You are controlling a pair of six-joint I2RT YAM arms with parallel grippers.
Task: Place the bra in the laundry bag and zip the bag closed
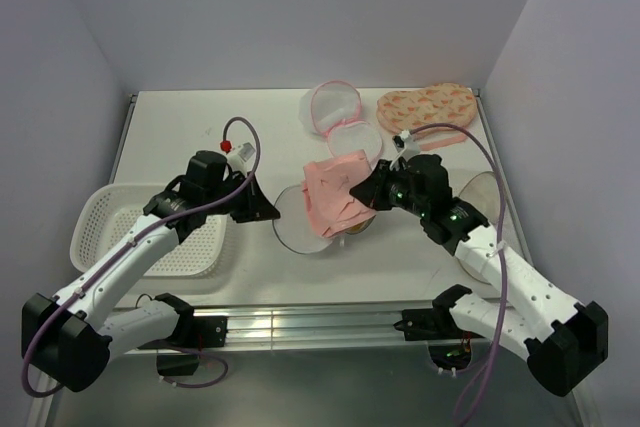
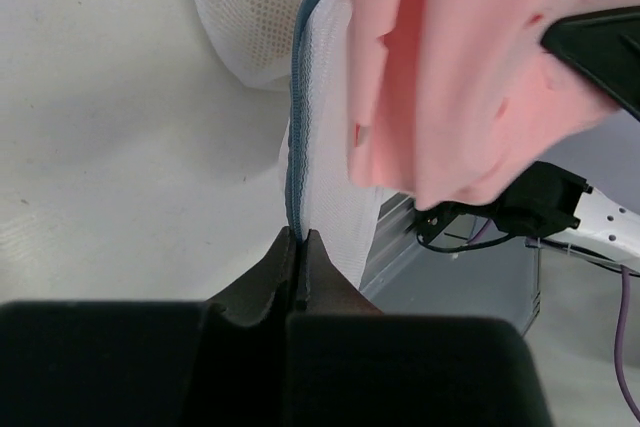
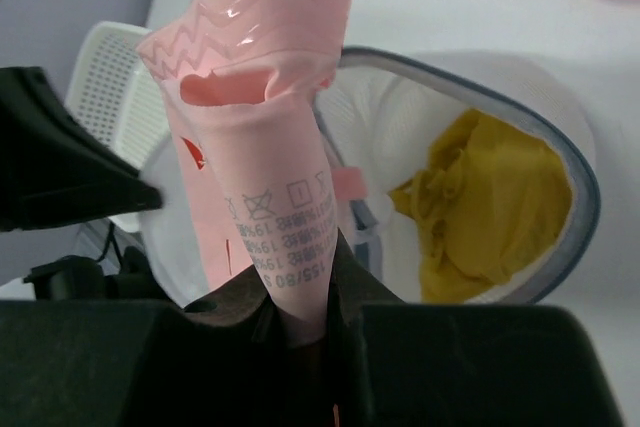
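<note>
Held bra (image 3: 262,137) over opened laundry bag (image 3: 588,197), not yet inside.
Clamped left gripper (image 2: 300,239) shut on grey zip rim (image 2: 293,152), probably to prop the mouth open. Pinched right gripper (image 3: 305,332) narrow on the bra's care-label end to carry the cloth across the opening. Noted yellow fabric (image 3: 490,207) already inside the bag.

Basket (image 1: 103,215) left of laundry bag (image 1: 292,230), bra (image 1: 335,197) above
</note>
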